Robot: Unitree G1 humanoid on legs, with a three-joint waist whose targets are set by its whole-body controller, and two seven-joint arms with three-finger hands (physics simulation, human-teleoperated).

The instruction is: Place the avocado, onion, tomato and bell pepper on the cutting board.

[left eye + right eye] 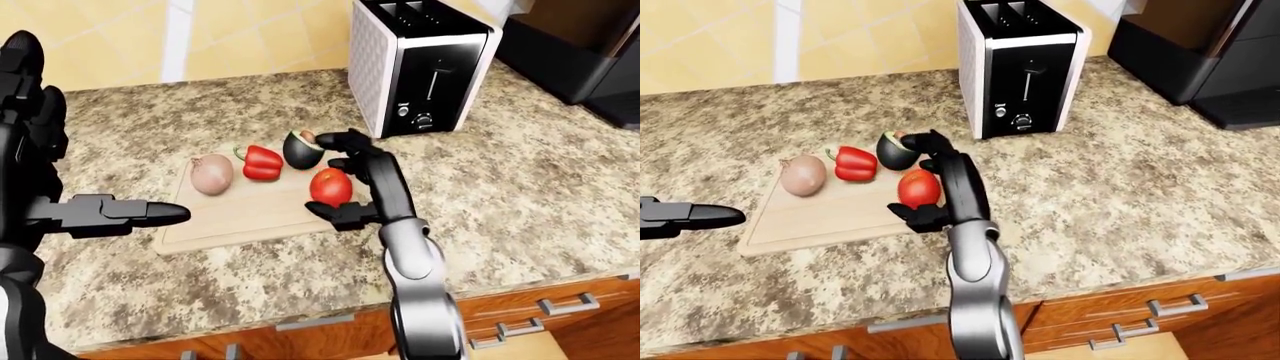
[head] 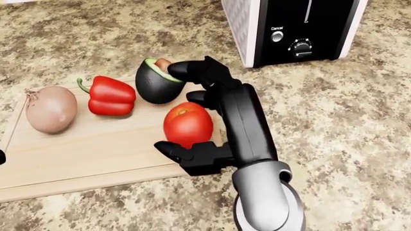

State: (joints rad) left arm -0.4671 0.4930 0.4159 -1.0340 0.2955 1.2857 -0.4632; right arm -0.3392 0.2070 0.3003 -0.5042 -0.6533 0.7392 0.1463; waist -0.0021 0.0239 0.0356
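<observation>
A toaster stood upright on the speckled granite countertop, near the top of the left-eye view. Its sides were white and its end face black, and that face carried a lever slot, a small round button marked "Cancel", and a dial just below and to the right of it. Two slots opened in its top. A yellow tiled wall rose behind the counter. To the toaster's right sat a dark appliance, only partly visible. Below the counter edge ran wooden drawers with metal bar handles.
</observation>
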